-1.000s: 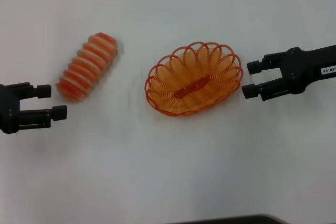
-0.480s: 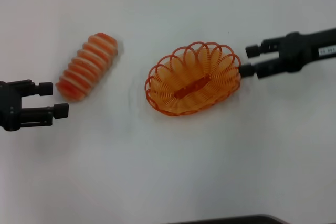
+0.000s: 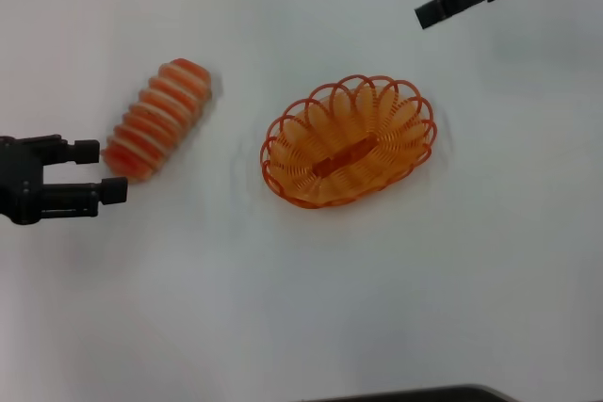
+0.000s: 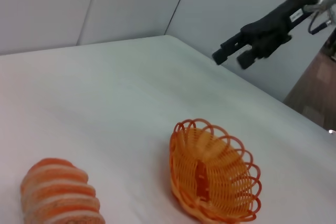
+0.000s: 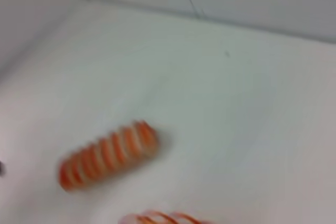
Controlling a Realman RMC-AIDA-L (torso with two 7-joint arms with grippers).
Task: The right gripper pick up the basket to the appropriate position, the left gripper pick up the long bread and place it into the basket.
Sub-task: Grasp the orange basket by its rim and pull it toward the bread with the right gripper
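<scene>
White label, writing unreadable, on right tool [image 3: 429, 14] above basket [image 3: 349, 141].

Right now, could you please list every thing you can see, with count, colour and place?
basket: one, orange wire, empty, middle of the table, held by no gripper.
long bread: one, orange-red with cream ridges, lying on the table left of the basket, apart from it.
table: one, white, under everything.
left gripper: one, black, open, at the left edge beside the bread's near end.
right gripper: one, black, open, raised beyond the basket's far right side.
</scene>
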